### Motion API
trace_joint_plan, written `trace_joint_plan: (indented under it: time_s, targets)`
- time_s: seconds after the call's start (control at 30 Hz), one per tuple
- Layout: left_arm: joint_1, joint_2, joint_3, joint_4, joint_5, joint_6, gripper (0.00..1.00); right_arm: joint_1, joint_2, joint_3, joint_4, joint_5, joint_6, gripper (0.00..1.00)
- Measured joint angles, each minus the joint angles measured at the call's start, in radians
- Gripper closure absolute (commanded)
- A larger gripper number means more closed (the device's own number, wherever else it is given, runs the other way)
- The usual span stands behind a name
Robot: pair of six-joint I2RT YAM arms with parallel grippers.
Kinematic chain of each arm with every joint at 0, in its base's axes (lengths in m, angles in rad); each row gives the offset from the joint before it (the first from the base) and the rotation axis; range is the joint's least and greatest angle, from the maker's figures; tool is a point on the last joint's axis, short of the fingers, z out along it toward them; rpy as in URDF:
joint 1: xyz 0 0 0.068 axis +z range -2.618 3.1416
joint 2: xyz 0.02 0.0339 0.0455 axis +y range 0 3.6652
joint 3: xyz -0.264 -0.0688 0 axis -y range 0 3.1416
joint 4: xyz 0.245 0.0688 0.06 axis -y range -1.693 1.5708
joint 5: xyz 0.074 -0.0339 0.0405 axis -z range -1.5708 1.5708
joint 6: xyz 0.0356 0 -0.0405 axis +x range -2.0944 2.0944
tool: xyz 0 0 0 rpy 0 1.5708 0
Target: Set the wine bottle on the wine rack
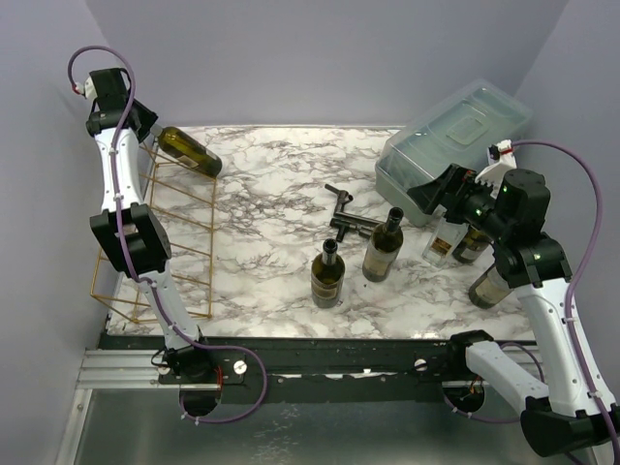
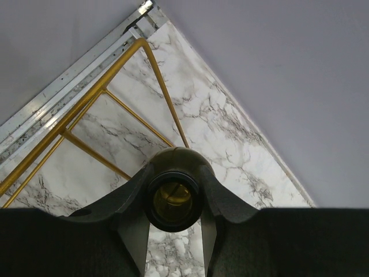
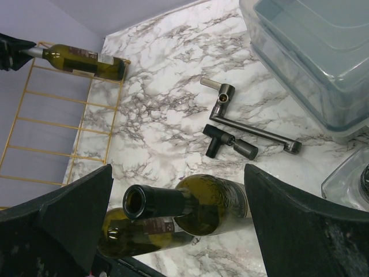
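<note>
**Marble bench (image 1: 271,194), bottle at the rack (image 1: 179,223)**

Grey walls close in the bench. At upper left, the left end effector (image 1: 147,131) is clamped on the neck of a wine bottle (image 1: 189,150), which lies on its side across the gold rack's top far edge. At right, the right end effector (image 1: 426,199) hovers with its fingers wide apart.

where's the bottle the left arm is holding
Top view: the wine bottle lies on its side at the far left of the table, along the far top edge of the gold wine rack, neck in the left pincer.
</note>
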Motion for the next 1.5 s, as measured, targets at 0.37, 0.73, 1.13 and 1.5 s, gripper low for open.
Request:
trace_joint_plan:
  time_s: [0.37, 0.73, 1.13, 1.5]
  targets:
    - [0.017, 0.015, -0.006, 0.023, 0.005, -0.024, 0.48, 0.0, 0.001, -0.002, 0.003, 0.0, 0.013, 0.02]
    - [0.015, 0.031, -0.019, 0.011, 0.017, -0.039, 0.28, 0.0, 0.001, -0.01, 0.003, 0.0, 0.017, 0.02]
    - [0.015, 0.025, -0.021, 0.004, 0.105, -0.038, 0.1, 0.0, 0.001, -0.01, 0.003, -0.001, 0.023, 0.02]
    - [-0.069, -0.187, -0.148, -0.011, 0.247, -0.007, 0.01, 0.0, 0.017, 0.0, -0.023, -0.017, 0.022, 0.02]
